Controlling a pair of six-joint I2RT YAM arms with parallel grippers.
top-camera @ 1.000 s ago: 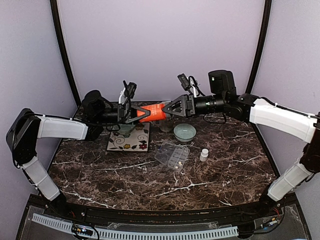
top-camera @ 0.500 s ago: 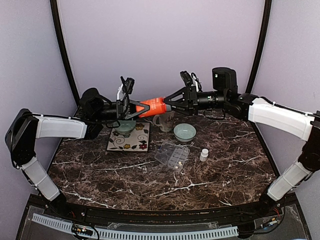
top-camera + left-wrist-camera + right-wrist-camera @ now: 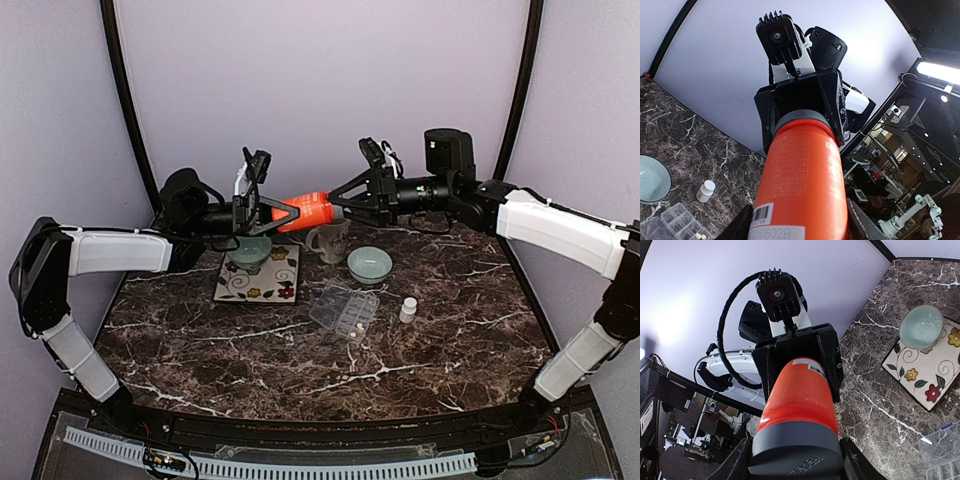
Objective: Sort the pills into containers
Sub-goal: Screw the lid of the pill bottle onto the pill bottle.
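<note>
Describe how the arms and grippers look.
The left arm and right arm have long white shell links joined by black cylindrical joints. The left gripper and right gripper are black, built as open triangular frames, each with a small finned black camera at the wrist. A black cable loops beside the left wrist; a thin wire runs along the right arm's white link.

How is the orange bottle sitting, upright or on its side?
On its side, in the air: the orange bottle lies level, gripped at its ends by the left gripper and right gripper.
</note>
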